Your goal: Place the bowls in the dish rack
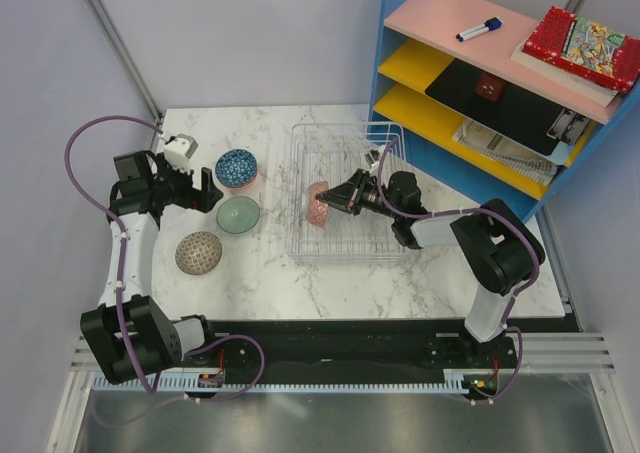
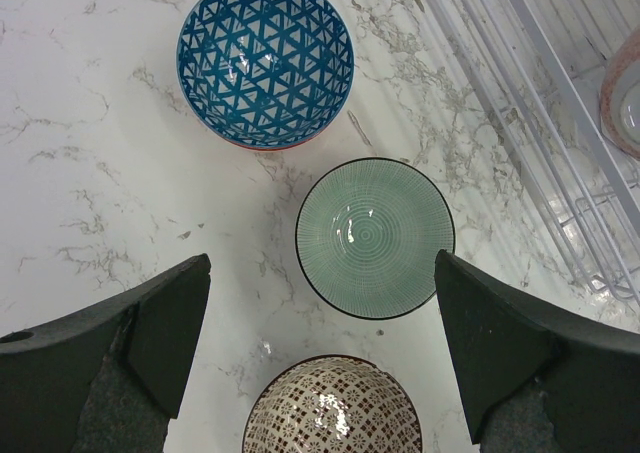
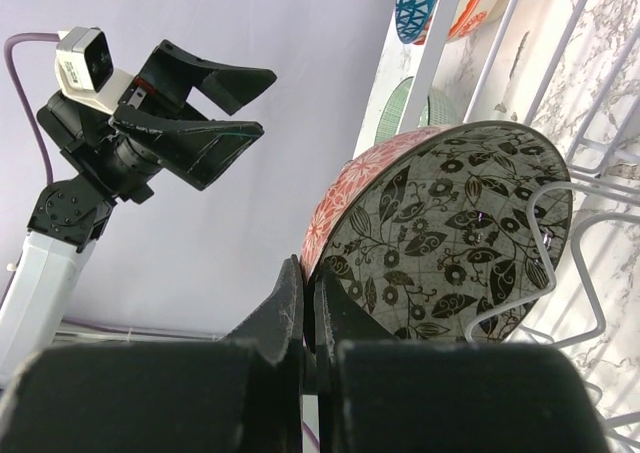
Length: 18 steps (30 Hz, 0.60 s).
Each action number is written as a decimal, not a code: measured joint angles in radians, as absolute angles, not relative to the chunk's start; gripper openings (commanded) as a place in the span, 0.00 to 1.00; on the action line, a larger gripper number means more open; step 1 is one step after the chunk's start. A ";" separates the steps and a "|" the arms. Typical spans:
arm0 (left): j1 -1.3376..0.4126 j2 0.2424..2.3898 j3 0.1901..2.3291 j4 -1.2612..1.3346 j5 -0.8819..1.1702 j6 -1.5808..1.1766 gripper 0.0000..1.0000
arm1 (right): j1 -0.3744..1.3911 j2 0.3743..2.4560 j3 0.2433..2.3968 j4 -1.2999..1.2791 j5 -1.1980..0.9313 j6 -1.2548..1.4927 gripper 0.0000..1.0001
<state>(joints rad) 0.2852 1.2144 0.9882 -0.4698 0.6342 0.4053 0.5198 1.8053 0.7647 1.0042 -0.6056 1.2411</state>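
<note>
The right gripper is clenched on the rim of the pink floral bowl, one finger on the pink outside and one on the dark, leaf-patterned inside; its own body blocks the bottom of the right wrist view. The bowl stands tilted on edge inside the dish rack, with a wire loop crossing its face, and whether its lower rim touches the grid cannot be told. From above, the right gripper and the bowl sit in the left half of the rack, the fingertips hard to separate from the bowl. The left gripper hangs released, jaws wide, above the green bowl without touching it. The blue bowl lies beyond it, and the brown patterned bowl nearer, cut off by the frame's bottom edge. All three rest on the marble counter, left of the rack. The left gripper ends just short of the green bowl in the top view.
</note>
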 measured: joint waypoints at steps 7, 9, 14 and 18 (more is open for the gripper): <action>0.285 1.214 0.988 -0.469 0.635 0.412 1.00 | 0.519 1.810 0.783 0.964 -0.595 1.221 0.00; 0.285 1.214 0.988 -0.470 0.634 0.413 1.00 | 0.519 1.812 0.792 0.952 -0.594 1.217 0.00; 0.285 1.214 0.988 -0.470 0.635 0.413 1.00 | 0.519 1.812 0.808 0.918 -0.589 1.207 0.00; 0.285 1.214 0.988 -0.469 0.635 0.413 1.00 | 0.519 1.812 0.811 0.896 -0.582 1.205 0.00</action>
